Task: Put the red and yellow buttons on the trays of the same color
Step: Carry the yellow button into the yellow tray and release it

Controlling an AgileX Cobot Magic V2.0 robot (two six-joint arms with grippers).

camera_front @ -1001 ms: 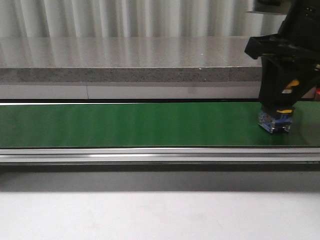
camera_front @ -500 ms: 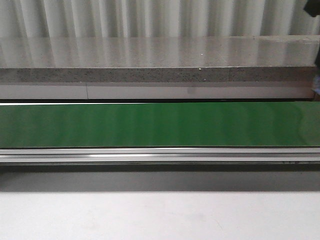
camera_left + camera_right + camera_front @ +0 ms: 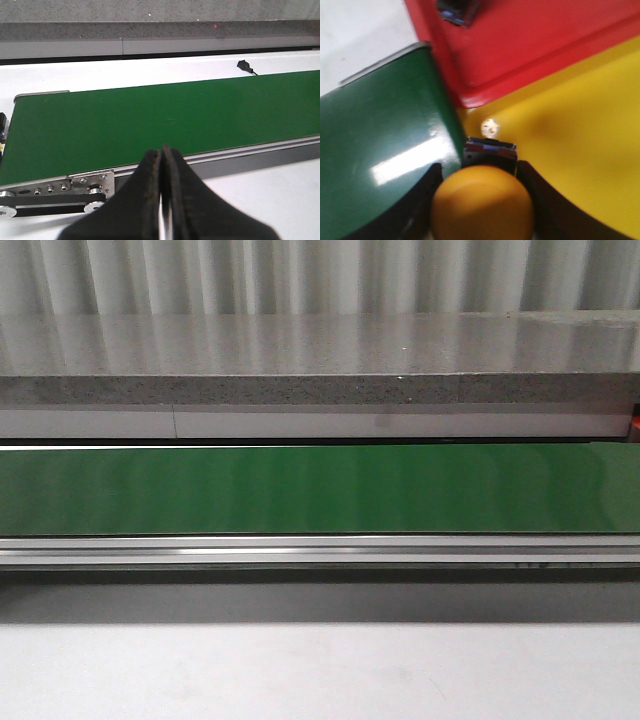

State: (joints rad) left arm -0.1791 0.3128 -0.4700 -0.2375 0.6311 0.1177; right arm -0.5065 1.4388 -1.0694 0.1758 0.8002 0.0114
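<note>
Your right fingers grip the yellow button, yellow tray and red tray beyond them. Left fingers closed, empty, green conveyor belt ahead.

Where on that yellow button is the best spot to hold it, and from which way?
Judging by the right wrist view, the boxy base under the domed cap: the yellow button sits between the right gripper jaws, one on either side. Its flat sides probably suit a pinch from above; the rounded cap looks likely to slip.
</note>
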